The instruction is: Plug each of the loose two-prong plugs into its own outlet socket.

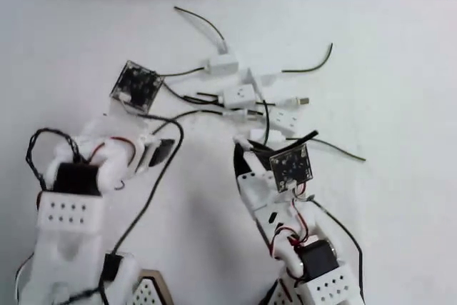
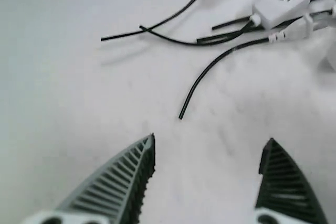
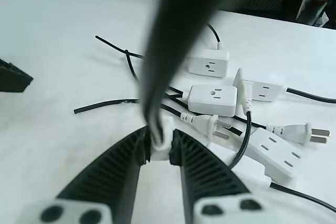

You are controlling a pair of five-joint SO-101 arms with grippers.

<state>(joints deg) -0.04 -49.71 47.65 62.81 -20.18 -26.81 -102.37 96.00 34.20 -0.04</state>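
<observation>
My right gripper [image 3: 160, 148] is shut on a white two-prong plug [image 3: 159, 137], whose black cord [image 3: 173, 35] rises in front of the camera. Beyond it lie several white outlet sockets [image 3: 212, 99], [image 3: 209, 62], [image 3: 273, 150] and two loose plugs [image 3: 207, 124], [image 3: 296, 129]. In the high view this gripper [image 1: 241, 149] sits just below the socket cluster [image 1: 238, 95]. My left gripper [image 2: 210, 140] stands open over bare table, short of a socket [image 2: 281, 1] and a plug [image 2: 299, 27]. From above, the left gripper [image 1: 158, 149] is left of the cluster.
Black cords [image 1: 182, 116] trail across the white table [image 1: 385, 48] between the two arms. One loose cord end [image 2: 181, 116] lies just ahead of my left gripper. Free room lies to the far left and far right.
</observation>
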